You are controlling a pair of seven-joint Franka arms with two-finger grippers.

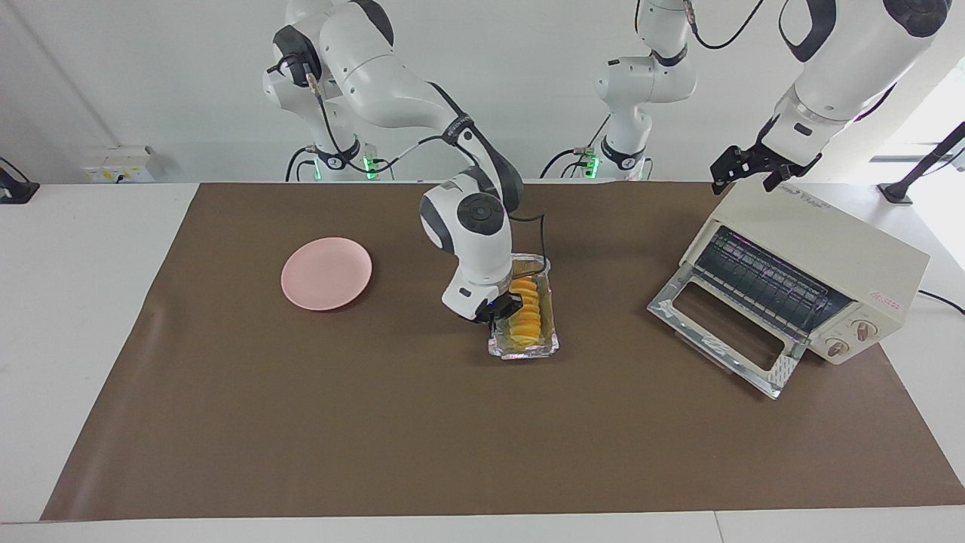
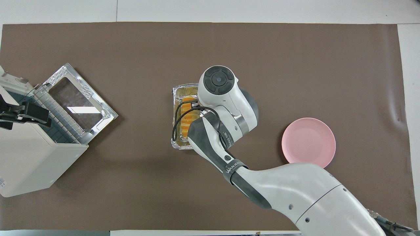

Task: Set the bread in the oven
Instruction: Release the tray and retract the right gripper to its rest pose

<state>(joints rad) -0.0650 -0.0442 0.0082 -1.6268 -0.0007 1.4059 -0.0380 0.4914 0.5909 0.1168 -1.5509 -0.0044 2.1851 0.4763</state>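
The right gripper (image 1: pixel 503 315) is down in the crinkled silver foil tray (image 1: pixel 556 323), at the side of the small yellow-orange ridged bread loaf (image 1: pixel 525 313); whether its fingers have clenched on the loaf or stand released cannot be told, since the wrist covers them from above. The loaf lies lengthwise inside the tray, which rests on the brown table mat (image 1: pixel 377 422) about midway between the mat's two short edges.

The left gripper (image 1: pixel 754 167) hangs over the top of the cream-white boxy toaster oven (image 1: pixel 829 241), above the top edge nearest the robots, and this arm waits; its fingers stand open. The oven stands at the mat's short edge at the left arm's end, its glass door (image 1: pixel 724 332) dropped flat open and the wire rack (image 1: pixel 769 283) showing inside.

A round pink plate (image 1: pixel 326 273) sits on the mat toward the right arm's end, well apart from the tray.
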